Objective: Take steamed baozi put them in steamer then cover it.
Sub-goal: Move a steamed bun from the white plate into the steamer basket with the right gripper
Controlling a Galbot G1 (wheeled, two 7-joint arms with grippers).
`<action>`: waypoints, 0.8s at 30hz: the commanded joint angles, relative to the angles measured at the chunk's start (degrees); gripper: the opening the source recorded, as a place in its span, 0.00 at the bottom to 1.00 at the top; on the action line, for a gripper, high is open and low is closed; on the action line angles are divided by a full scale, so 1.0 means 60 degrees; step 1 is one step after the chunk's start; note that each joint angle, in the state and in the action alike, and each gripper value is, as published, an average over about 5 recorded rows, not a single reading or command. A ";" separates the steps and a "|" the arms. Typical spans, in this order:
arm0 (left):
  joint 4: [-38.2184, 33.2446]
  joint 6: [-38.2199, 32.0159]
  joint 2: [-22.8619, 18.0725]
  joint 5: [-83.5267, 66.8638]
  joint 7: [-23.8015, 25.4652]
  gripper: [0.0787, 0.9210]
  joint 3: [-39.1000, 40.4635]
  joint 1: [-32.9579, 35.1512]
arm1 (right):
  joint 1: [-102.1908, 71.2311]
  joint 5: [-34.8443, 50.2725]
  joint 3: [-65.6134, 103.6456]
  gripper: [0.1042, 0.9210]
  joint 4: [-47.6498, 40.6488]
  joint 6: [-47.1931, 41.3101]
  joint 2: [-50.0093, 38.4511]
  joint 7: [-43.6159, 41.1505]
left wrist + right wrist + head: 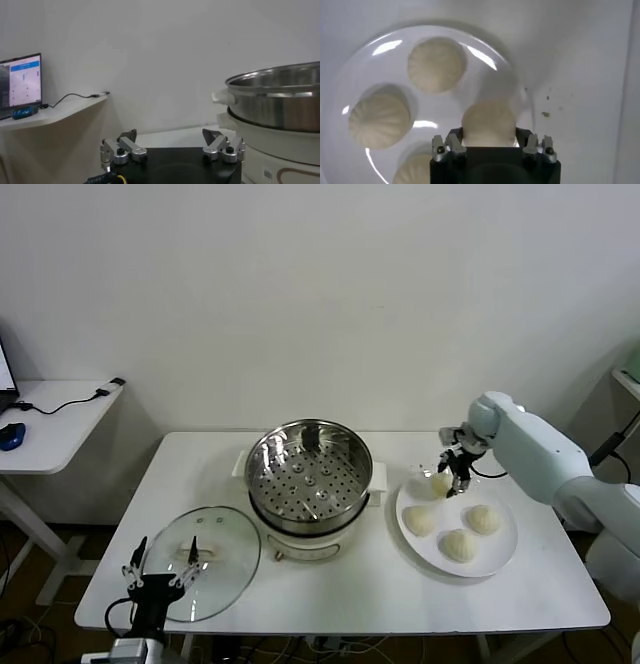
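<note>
**Right gripper lifting the far bun off the plate**

Four steamed baozi (460, 544) are on or just above a white plate (505, 562) on the right side of the white table (350, 594). Three lie free: one at the near edge, one to the left (419, 521), one to the right (482, 518). The fourth (440, 483) is just above the far edge of the plate, and the right gripper (449, 476) is lifting it. In the right wrist view that bun (487, 124) sits squarely between the two fingers (451, 144), which hold it from either side. The bun is held just above the plate (385, 45).

The steamer (309, 474) stands in the middle of the table, just left of the plate, open on top, its perforated tray bare. Its white base carries a small mark low on the side in the left wrist view (268, 173), too small to read.

The glass lid (225, 559) lies flat on the table to the near left of the steamer. The left gripper (160, 569) hangs low at the table's near left corner, over the lid's edge, fingers (120, 150) spread wide and holding nothing.

Off to the left a side desk (60, 409) holds a lit screen (22, 80); its text is not legible.
</note>
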 commanded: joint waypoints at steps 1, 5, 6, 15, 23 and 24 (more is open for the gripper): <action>-0.0067 -0.0018 -0.0001 0.0004 0.0000 0.88 0.0013 0.0085 | 0.2493 0.1420 -0.2119 0.71 0.1733 0.0894 -0.0109 -0.0550; -0.0086 -0.0018 -0.0018 0.0008 -0.0013 0.88 0.0039 0.0152 | 0.3534 0.1511 -0.2674 0.71 0.2126 0.1735 0.0432 -0.0692; -0.0090 -0.0010 -0.0023 0.0009 -0.0024 0.88 0.0050 0.0167 | 0.3728 0.1471 -0.2743 0.71 0.2193 0.1969 0.0621 -0.0717; -0.0114 0.0031 -0.0051 0.0015 -0.0079 0.88 0.0063 0.0231 | 0.4371 -0.0377 -0.2519 0.71 0.2343 0.4336 0.2680 -0.0484; -0.0118 0.0034 -0.0032 0.0014 -0.0089 0.88 0.0048 0.0263 | 0.3255 -0.2351 -0.2066 0.72 0.2237 0.5390 0.4042 0.0031; -0.0119 0.0032 -0.0024 0.0013 -0.0091 0.88 0.0046 0.0274 | 0.3051 -0.2645 -0.1978 0.72 0.2123 0.5493 0.4200 0.0101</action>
